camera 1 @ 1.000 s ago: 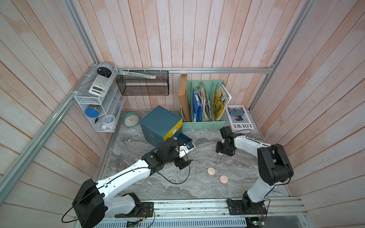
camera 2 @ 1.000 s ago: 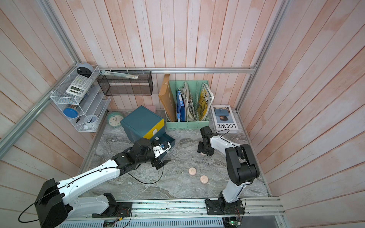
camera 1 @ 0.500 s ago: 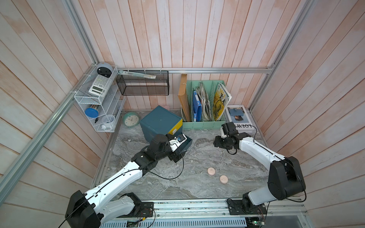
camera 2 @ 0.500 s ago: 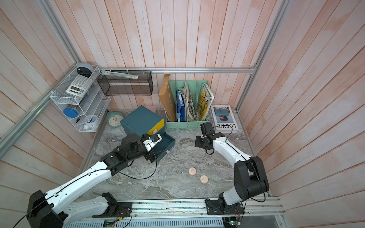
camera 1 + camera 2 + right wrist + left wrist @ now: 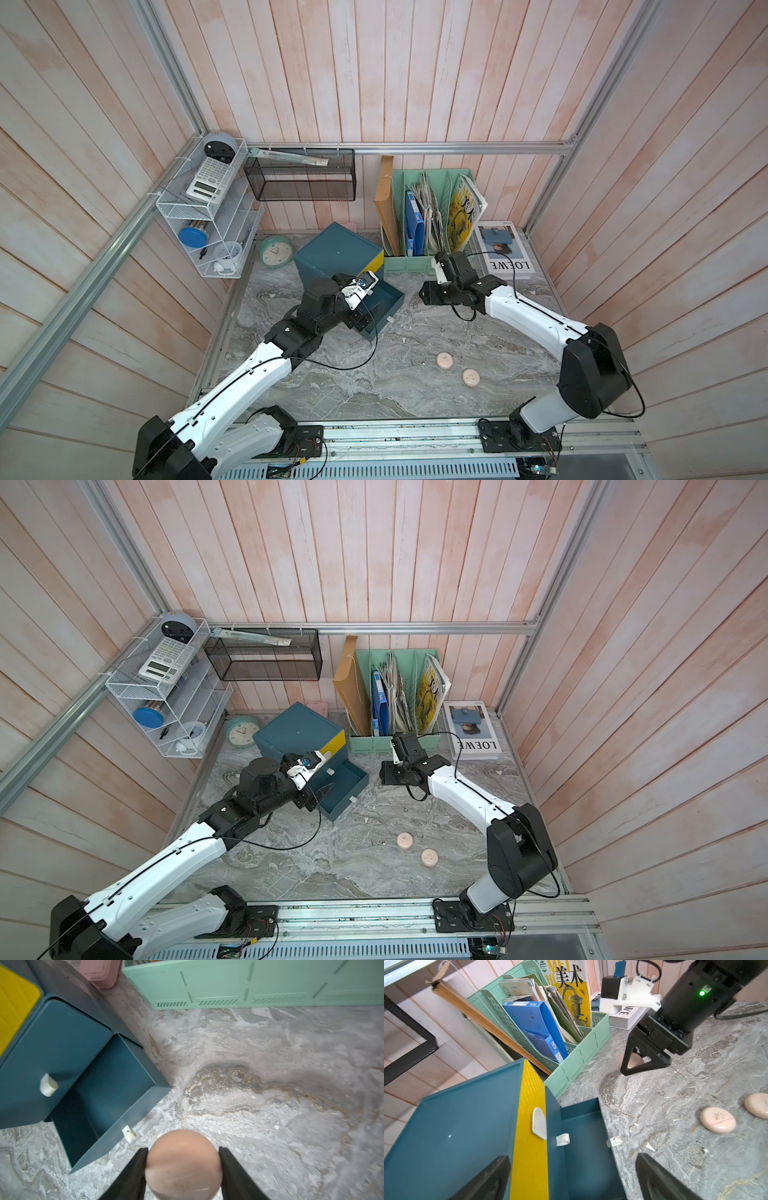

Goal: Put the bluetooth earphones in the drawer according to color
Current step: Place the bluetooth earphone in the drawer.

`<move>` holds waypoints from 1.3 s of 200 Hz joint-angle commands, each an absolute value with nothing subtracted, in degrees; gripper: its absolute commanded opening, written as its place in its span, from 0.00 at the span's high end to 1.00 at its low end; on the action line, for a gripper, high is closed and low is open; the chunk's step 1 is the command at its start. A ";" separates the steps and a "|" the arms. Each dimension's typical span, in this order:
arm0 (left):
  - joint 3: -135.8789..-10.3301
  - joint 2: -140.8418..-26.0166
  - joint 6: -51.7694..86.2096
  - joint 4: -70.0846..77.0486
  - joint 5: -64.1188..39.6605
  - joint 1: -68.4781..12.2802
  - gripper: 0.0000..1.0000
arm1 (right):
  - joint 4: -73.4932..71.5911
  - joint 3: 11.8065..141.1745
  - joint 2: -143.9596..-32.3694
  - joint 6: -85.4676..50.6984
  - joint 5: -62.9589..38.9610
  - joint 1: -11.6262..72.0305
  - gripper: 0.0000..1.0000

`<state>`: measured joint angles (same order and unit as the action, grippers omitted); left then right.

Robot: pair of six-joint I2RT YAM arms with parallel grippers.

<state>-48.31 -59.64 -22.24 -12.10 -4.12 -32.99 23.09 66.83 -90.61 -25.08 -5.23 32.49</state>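
The drawer chest (image 5: pixel 340 253) is dark teal with a yellow top front (image 5: pixel 529 1126); its lowest drawer (image 5: pixel 384 297) is pulled out and shows nothing inside. My right gripper (image 5: pixel 182 1151) is shut on a pale pink earphone case (image 5: pixel 182 1167), just right of the pulled-out drawer (image 5: pixel 108 1093) in both top views (image 5: pixel 388 776). My left gripper (image 5: pixel 572 1159) is open and holds nothing, hovering over the chest front and the pulled-out drawer (image 5: pixel 347 781). Two more pale pink cases (image 5: pixel 444 360) (image 5: pixel 471 377) lie on the marble table towards the front.
A mint-green file rack (image 5: pixel 419 264) with folders stands behind the right gripper. A LOEWE book (image 5: pixel 505 253) lies at the back right. A round clock (image 5: pixel 276 251), a white wire shelf (image 5: pixel 208 216) and a black mesh basket (image 5: pixel 301 178) line the back left.
My right gripper has carried the pink case leftwards to the pulled-out drawer. The left arm has drawn back towards the chest, its gripper still open.
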 commanded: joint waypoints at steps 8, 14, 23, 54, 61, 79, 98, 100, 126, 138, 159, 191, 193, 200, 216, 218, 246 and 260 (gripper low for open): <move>-49.31 -55.70 -23.05 -13.52 -7.30 -28.80 0.00 | 21.29 71.98 -93.24 -24.65 -8.28 35.61 1.00; -49.23 -55.14 -22.96 -13.49 -8.54 -27.61 0.00 | 22.17 73.33 -93.80 -23.69 -8.58 36.20 1.00; -49.16 -54.91 -22.77 -13.19 -9.17 -26.37 0.00 | 23.07 74.88 -94.58 -22.61 -8.53 36.85 1.00; -49.65 -55.77 -22.90 -14.48 -12.29 -25.78 0.00 | 22.66 77.61 -97.87 -23.41 -12.82 37.25 1.00; -49.57 -55.97 -22.83 -14.55 -12.75 -25.81 0.00 | 22.59 78.15 -98.93 -23.79 -13.47 37.35 1.00; -49.28 -55.58 -22.81 -14.06 -12.84 -25.75 0.00 | 22.16 79.00 -101.11 -24.08 -14.71 37.93 1.00; -49.04 -55.52 -23.02 -13.77 -12.48 -25.83 0.00 | 21.48 80.10 -103.25 -24.18 -15.93 38.63 1.00; -49.04 -55.50 -23.03 -13.84 -12.48 -25.77 0.00 | 21.39 80.12 -103.44 -24.24 -16.02 38.66 1.00; -49.19 -55.63 -23.03 -14.06 -12.66 -25.76 0.00 | 20.24 81.68 -105.81 -24.44 -17.30 39.39 1.00; -49.04 -55.38 -22.98 -14.09 -12.66 -25.83 0.00 | 20.22 82.61 -106.78 -24.52 -17.57 39.62 1.00; -49.18 -55.20 -23.36 -14.41 -12.87 -25.80 0.00 | 20.56 84.23 -108.72 -24.85 -18.19 39.84 1.00; -49.04 -55.38 -23.73 -14.84 -12.92 -25.83 0.00 | 20.15 85.21 -111.13 -25.99 -19.44 40.00 1.00; -49.04 -55.39 -23.73 -14.85 -12.92 -25.77 0.00 | 20.13 85.29 -111.28 -26.01 -19.52 40.06 1.00; -49.17 -55.42 -23.73 -14.85 -12.92 -25.77 0.00 | 20.13 85.50 -111.77 -26.19 -19.73 40.14 1.00; -49.04 -55.27 -23.82 -14.85 -12.76 -25.80 0.00 | 20.56 86.24 -112.87 -26.28 -20.26 40.13 1.00; -49.04 -55.21 -23.82 -14.85 -12.75 -25.81 0.00 | 20.56 86.34 -112.97 -26.24 -20.25 40.13 0.99; -49.10 -55.16 -23.91 -14.85 -12.57 -25.77 0.00 | 20.61 87.43 -114.20 -26.36 -20.72 40.09 0.88; -49.09 -55.31 -23.88 -15.02 -12.48 -25.80 0.00 | 20.61 87.93 -114.76 -26.45 -20.90 40.11 0.80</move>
<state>-48.31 -55.79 -22.98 -14.22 -11.77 -25.93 20.47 85.54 -113.60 -25.74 -19.53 39.68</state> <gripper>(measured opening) 0.999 0.559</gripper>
